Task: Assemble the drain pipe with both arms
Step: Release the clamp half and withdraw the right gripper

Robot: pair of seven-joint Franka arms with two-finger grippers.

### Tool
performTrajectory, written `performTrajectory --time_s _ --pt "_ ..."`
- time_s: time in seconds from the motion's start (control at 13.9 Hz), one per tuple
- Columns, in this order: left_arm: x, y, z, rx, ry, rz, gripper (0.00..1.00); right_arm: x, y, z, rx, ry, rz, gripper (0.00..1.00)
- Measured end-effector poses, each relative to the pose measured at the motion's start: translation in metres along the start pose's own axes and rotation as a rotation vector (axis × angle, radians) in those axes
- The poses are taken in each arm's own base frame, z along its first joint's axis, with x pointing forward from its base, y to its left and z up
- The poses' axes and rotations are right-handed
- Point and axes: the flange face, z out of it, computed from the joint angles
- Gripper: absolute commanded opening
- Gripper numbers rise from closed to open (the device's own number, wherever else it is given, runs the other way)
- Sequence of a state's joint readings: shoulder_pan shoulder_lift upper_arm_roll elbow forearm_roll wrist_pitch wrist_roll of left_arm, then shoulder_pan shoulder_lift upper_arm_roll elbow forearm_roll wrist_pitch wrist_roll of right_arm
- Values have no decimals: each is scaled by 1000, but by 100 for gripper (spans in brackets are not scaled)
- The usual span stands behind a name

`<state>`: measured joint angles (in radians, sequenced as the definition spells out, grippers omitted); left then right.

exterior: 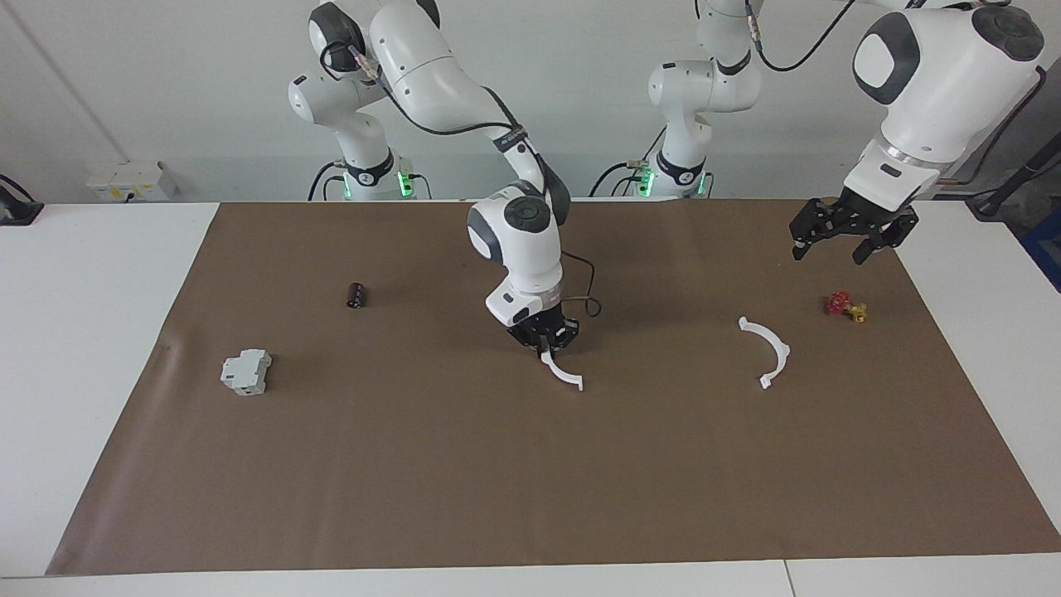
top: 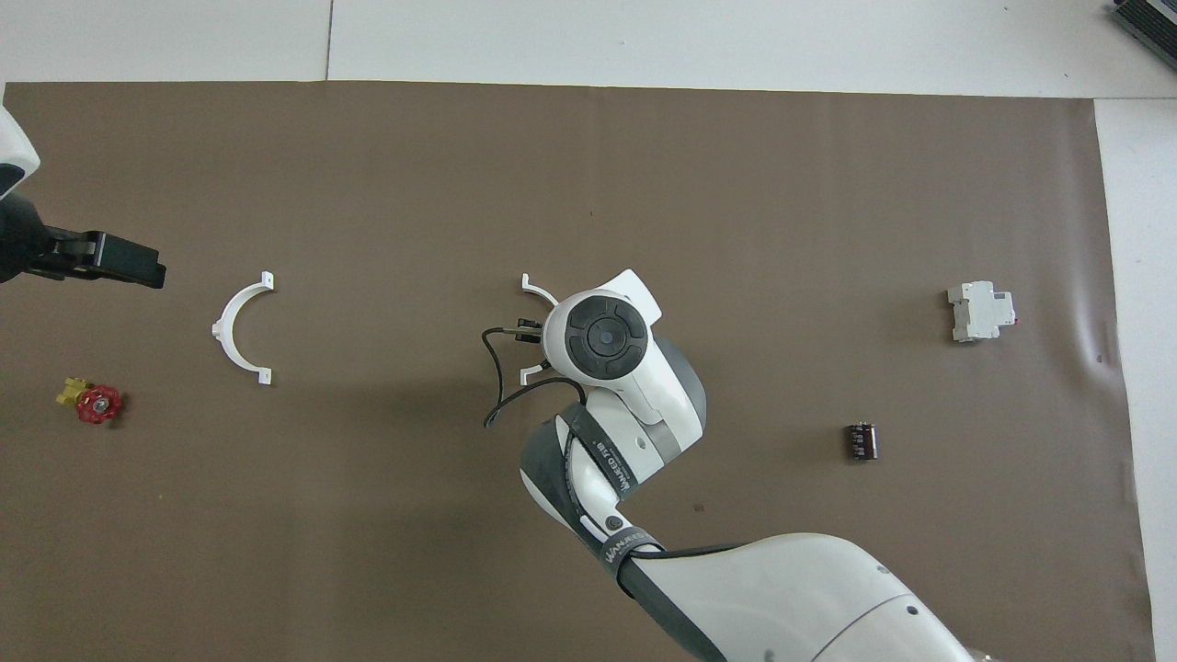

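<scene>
The right gripper (exterior: 543, 340) is down at the mat's (exterior: 497, 481) middle with 1 white half-ring (exterior: 564, 373) at its fingertips, the arc trailing away from the robots – whether the fingers clamp it or have let go I cannot tell. The overhead view shows only that ring's 2 tabbed ends (the wrist covers the rest). The second half-ring (exterior: 771, 352) lies free toward the left arm's end, near the red-and-yellow valve (exterior: 845, 307). The left gripper (exterior: 841, 240) waits above them, fingers spread – the overhead view crops it.
</scene>
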<state>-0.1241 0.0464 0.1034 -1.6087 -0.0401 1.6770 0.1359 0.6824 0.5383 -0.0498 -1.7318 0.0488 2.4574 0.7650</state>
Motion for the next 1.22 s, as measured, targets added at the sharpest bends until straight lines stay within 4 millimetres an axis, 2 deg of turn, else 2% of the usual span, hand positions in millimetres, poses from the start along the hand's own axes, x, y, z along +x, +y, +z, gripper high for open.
performTrajectory --time_s 0.14,0.22,0.36,0.5,0.65,0.86,1.08,1.22 --pt "0 0 0 0 0 0 100 0 -5 -5 9 7 -5 100" --pt "0 0 0 0 0 0 100 3 -6 -16 19 17 -4 100" --pt "0 0 0 0 0 -1 100 15 -4 -52 28 34 10 100" --pt "-1 -5 1 1 1 -11 100 35 14 -100 38 54 49 100" --pt "-4 -18 8 2 5 -35 100 63 49 -145 41 74 114 100" --pt "-9 -25 39 3 27 -62 100 101 115 -197 -8 130 152 100" --pt "-11 -26 62 2 29 -120 100 126 184 -229 -70 111 95 100" --pt "-12 -30 95 8 68 -146 100 137 233 -248 -105 81 66 100"
